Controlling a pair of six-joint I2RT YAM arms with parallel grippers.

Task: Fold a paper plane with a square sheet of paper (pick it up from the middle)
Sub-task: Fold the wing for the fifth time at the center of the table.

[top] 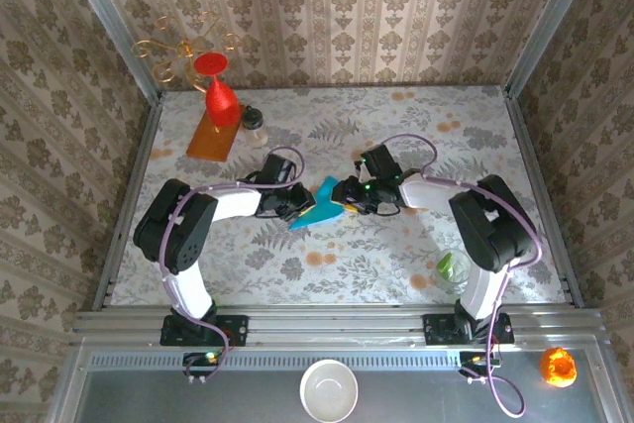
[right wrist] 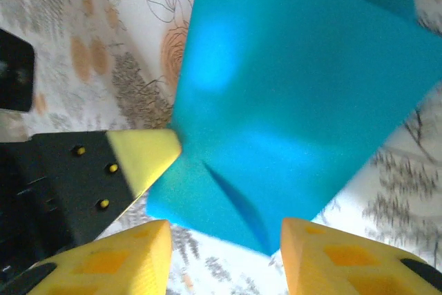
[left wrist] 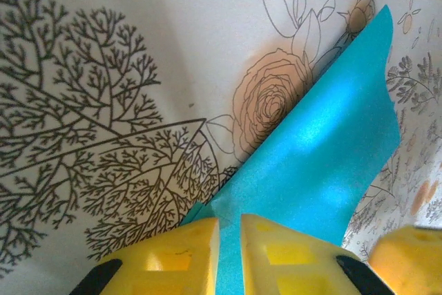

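Observation:
The teal sheet of paper [top: 309, 215] is held up off the flowered table between the two arms, folded over in layers with a crease across it. My left gripper [top: 295, 207] is shut on its lower edge: in the left wrist view the yellow fingertips [left wrist: 200, 240] pinch the paper [left wrist: 324, 164] in a narrow gap, gripper [left wrist: 230, 229]. My right gripper [top: 349, 200] stands open just short of the sheet. In the right wrist view its fingers are spread wide, gripper [right wrist: 224, 229], below the paper [right wrist: 290, 94], with nothing between them. The left gripper's fingertip [right wrist: 141, 153] touches the sheet's left edge.
A red vase [top: 220, 96] stands on an orange board [top: 210, 138] at the back left, with a small jar [top: 255, 124] beside it. A glass holding something green [top: 454, 269] is near the right arm's base. A white bowl [top: 329, 390] and an orange object [top: 556, 366] lie below the table's front rail.

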